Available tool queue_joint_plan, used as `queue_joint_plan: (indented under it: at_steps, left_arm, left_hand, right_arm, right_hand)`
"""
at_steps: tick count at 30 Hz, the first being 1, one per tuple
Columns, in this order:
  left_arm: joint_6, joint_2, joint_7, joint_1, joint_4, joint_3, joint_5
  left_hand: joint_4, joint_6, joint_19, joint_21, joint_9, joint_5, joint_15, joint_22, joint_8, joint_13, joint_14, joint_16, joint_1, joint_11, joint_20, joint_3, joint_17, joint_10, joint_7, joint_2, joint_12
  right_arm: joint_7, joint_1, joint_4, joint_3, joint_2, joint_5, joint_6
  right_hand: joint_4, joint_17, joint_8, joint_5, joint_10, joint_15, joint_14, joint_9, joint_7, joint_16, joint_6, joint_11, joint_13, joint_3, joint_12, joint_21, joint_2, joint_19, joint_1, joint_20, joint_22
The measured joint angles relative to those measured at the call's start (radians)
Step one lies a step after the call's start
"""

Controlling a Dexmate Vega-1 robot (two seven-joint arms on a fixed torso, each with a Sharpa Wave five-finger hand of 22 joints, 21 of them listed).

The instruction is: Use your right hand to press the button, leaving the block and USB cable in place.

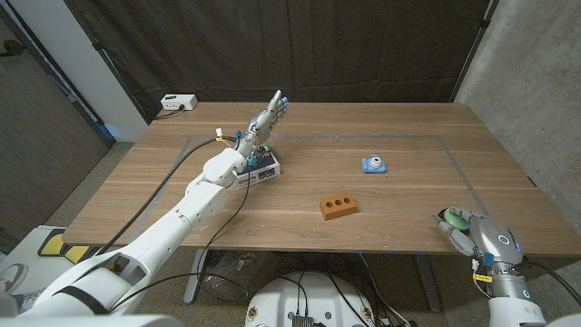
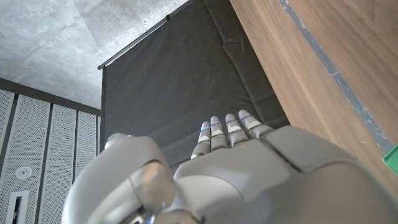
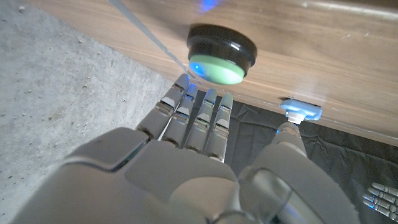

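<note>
Bare table (image 1: 408, 195) lay between the block (image 1: 337, 205) and the button (image 1: 452, 217); nothing blocked the right hand (image 1: 474, 238).

Block (image 1: 337, 206) front-centre; button (image 1: 451, 216) right, cable (image 1: 374, 164) behind.

The button (image 1: 451, 216) is sitting near the front right corner of the wooden surface (image 1: 399, 195), a round black base with a domed pale green cap; in the right wrist view (image 3: 221, 54) a blue glint is showing on the cap. The block (image 1: 337, 206) is lying flat near the middle of the surface toward the front, an orange-brown brick shape with a row of round holes in its top face, turned slightly askew. The USB cable (image 1: 373, 164) is resting farther back and a little to the right of the block, showing as a small light blue bundle, well apart from both the block and the button
</note>
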Motion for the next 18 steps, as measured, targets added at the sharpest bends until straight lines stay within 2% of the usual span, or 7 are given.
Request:
queue_joint_plan:
  at_steps: [18]
  left_arm:
    - [-0.002, 0.024, -0.076, -0.004, 0.012, -0.007, -0.033]
  left_hand:
    - [0.005, 0.000, 0.002, -0.011, 0.000, 0.000, 0.000, 0.000, 0.000, 0.000, 0.000, 0.000, 0.000, 0.000, -0.009, -0.005, 0.000, 0.000, 0.000, 0.000, 0.000]
  right_arm:
    - [-0.040, 0.001, -0.050, -0.031, 0.055, -0.079, -0.019]
  right_hand:
    - [0.000, -0.003, 0.000, 0.000, 0.000, 0.000, 0.000, 0.000, 0.000, 0.005, 0.000, 0.000, 0.000, 0.000, 0.008, 0.000, 0.000, 0.000, 0.000, 0.000, 0.000]
